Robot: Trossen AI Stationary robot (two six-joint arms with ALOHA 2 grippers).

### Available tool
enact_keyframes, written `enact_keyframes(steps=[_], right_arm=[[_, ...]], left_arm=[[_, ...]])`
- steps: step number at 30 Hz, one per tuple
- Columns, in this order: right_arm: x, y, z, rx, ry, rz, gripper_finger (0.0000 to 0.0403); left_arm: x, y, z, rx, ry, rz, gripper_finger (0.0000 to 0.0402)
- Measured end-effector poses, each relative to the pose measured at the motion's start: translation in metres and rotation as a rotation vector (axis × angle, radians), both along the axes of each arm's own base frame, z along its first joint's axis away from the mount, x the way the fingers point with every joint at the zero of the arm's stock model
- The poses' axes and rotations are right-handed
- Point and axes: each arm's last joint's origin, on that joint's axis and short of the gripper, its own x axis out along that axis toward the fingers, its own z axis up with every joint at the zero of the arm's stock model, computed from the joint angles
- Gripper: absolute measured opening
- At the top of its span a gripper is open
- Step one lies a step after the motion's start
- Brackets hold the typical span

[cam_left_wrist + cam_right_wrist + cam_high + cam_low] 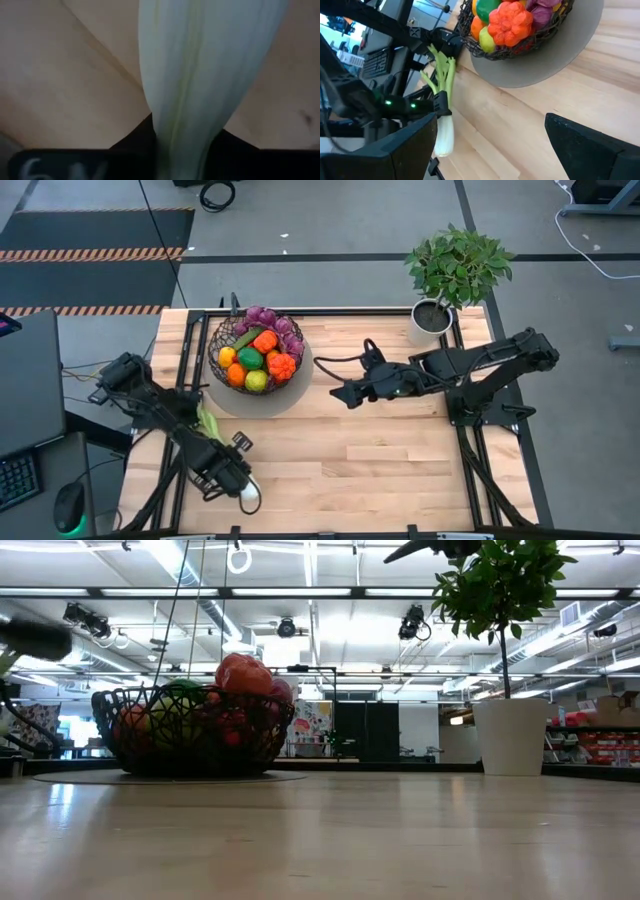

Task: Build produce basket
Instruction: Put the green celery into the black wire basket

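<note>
The dark wire basket (214, 352) stands on a round grey mat (300, 392) at the far left-middle of the table. It is filled with colourful produce (262, 348) and also shows in the low view (190, 735) and the right wrist view (470, 30). My left gripper (233, 473) is over the table's near left part, shut on a leek (250, 494). The leek's green leaves (440, 65) point toward the basket and its white end (444, 137) points toward the near edge. My right gripper (341, 394) is open and empty, right of the basket. My left gripper pinches the leek's stalk between its two fingers, about where the white meets the green (441, 102). The fingers point down across the stalk, and the white end (200, 75) sticks out forward past them. Whether the leek touches the table I cannot tell.
A potted green plant in a white pot (437, 315) stands at the far right corner and also shows in the low view (510, 730). Black frame rails (462, 440) run along the table's sides. Bare wood (360, 470) lies in the middle and near part.
</note>
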Motion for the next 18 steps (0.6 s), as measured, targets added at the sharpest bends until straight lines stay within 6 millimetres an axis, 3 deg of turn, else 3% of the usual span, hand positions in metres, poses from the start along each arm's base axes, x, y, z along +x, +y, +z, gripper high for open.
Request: enact_keyframes(steps=[8, 13, 18], right_arm=[[0.004, -0.011, 0.002, -0.008, -0.008, 0.040, 0.0372], [0.005, -0.014, 0.005, 0.011, -0.034, 0.074, 0.0372], [-0.005, -0.016, 0.023, 0.005, -0.133, 0.093, 0.0372]], left_arm=[[0.046, 0.004, 0.070, -0.021, -0.132, -0.018, 0.0125], [0.066, 0.030, 0.112, 0.063, -0.168, 0.044, 0.0126], [0.075, 0.062, 0.129, 0.151, -0.117, -0.015, 0.0126]])
